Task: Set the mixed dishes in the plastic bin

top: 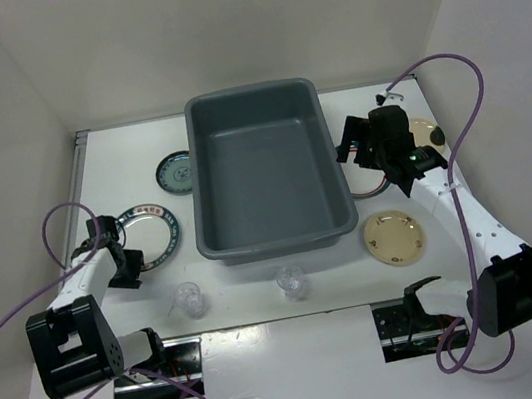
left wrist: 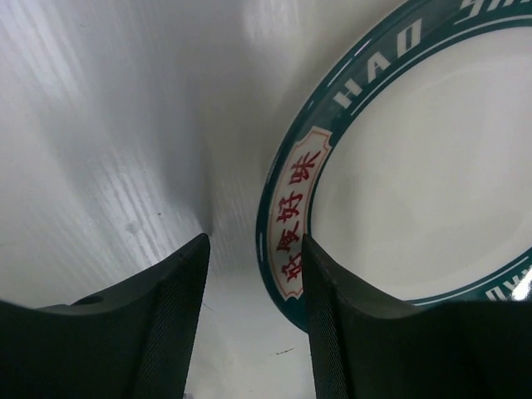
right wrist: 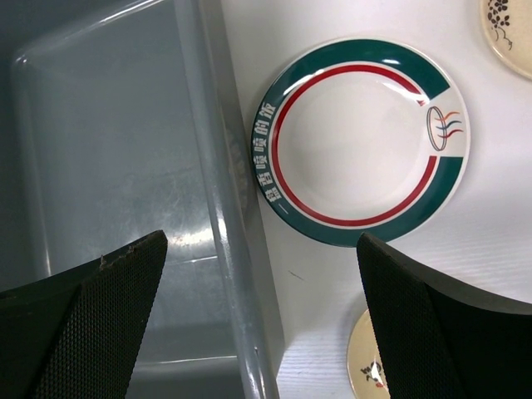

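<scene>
Left pincer [left wrist: 253,249] part-open over plate [left wrist: 416,166] rim (contact unclear).

We find the bin [top: 249,92] in the middle; left of it, a far plate [top: 177,172] and a near plate [top: 152,230]; right, three more plates [top: 394,238]; before it, a left cup [top: 189,301] and a right cup [top: 292,280].

A white table [top: 301,356] sits boxed in by plain white walls [top: 218,25] on three sides, evenly lit.
</scene>
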You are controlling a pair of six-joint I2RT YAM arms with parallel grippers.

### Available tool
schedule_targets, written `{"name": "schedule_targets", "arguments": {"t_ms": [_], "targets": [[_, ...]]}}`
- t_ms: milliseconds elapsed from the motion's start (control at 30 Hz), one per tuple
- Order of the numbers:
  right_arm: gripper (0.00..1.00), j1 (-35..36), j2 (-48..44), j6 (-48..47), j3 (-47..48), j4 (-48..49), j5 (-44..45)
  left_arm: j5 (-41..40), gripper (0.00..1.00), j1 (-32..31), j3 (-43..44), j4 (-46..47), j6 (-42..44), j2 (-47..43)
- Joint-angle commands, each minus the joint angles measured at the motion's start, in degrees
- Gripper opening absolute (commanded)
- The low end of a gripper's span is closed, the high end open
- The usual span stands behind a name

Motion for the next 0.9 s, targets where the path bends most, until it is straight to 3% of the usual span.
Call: {"name": "schedule_targets", "arguments": {"t_ms": [0,333,467,667,867], "targets": [[1.0,-0.32,-1.56,-0.72,-0.26,1.3,-0.03,2.66,0.54,0.35,-2.49,7.8,-3.7,-1.17],[1.0,-0.32,-0.5,-0.72,0.26,1.3,-1.26,2.67,0.48,0.35,-5.75,16.07,-6.43,-2.31],[1.0,-0.32,0.02,-0.72,0.26,1.83,-1.87,1.62,0.42,0.35,-5.75,18.27,-6.44,-2.31],[1.0,-0.32,0.55,-1.24,0.26,2.35,-3.01,-0.05,0.29,0.35,-6.36,21.79,-7.57,-3.0],[1.0,-0.32,0.55,-1.24,0.26,2.88,-4.59,-3.83,0.08,0.35,-4.0,22.41,-6.96,-5.73]]}}
